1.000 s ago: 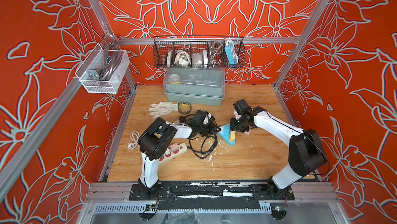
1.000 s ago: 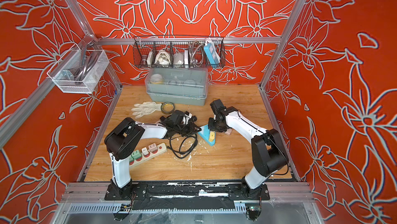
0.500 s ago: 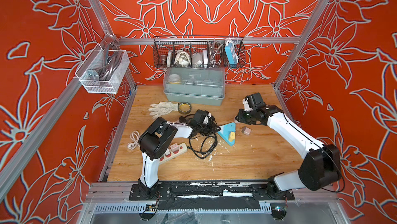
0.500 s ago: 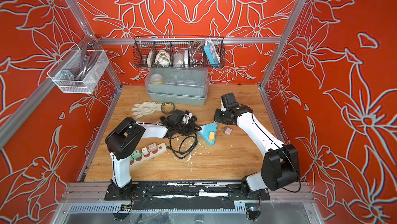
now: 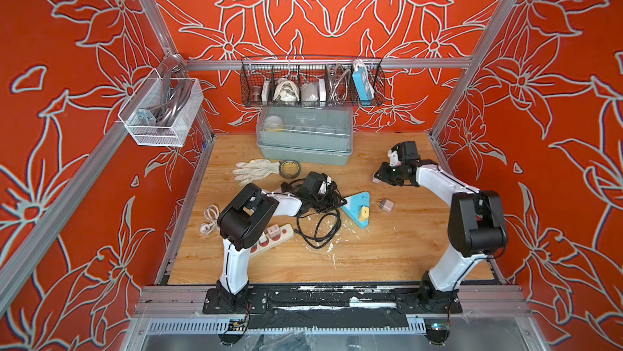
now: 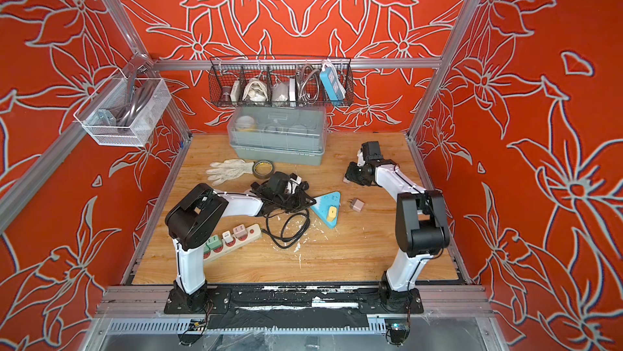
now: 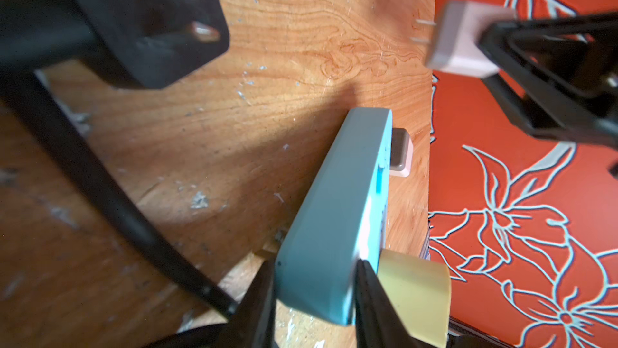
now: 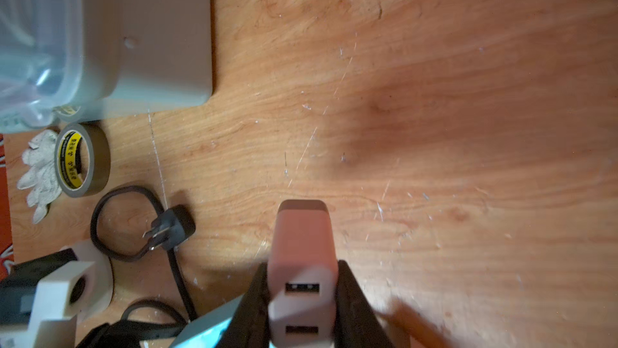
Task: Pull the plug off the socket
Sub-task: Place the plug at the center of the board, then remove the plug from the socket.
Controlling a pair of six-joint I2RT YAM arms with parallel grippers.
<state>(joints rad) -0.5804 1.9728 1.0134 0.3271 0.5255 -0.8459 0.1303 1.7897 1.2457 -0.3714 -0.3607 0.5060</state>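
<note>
My left end effector (image 7: pixel 314 293) is narrow, clamped on one edge of the blue socket (image 5: pixel 354 202), which sits mid-desk (image 5: pixel 387 248) beside a black cable (image 5: pixel 318 228) tangle. A yellow plug (image 5: pixel 363 212) is seated in the socket's top face, close to my left fingers (image 7: pixel 264 296).

My right end effector (image 8: pixel 302 296) is squeezed tight on a pink plug (image 8: pixel 302 239), the two USB ports facing the wrist camera. That plug is out of the socket and well apart from it, toward the back right of the desk; its prongs show bare in the left wrist view (image 7: pixel 458 42). It doesn't touch the desk.

A loose plug (image 5: pixel 386 204) lies on the desk just beside the socket, on its right in both top views (image 6: pixel 357 205). Tape roll (image 8: pixel 83 159) and glove (image 5: pixel 256 170) are near the gray box (image 5: pixel 303 143) at the back.
</note>
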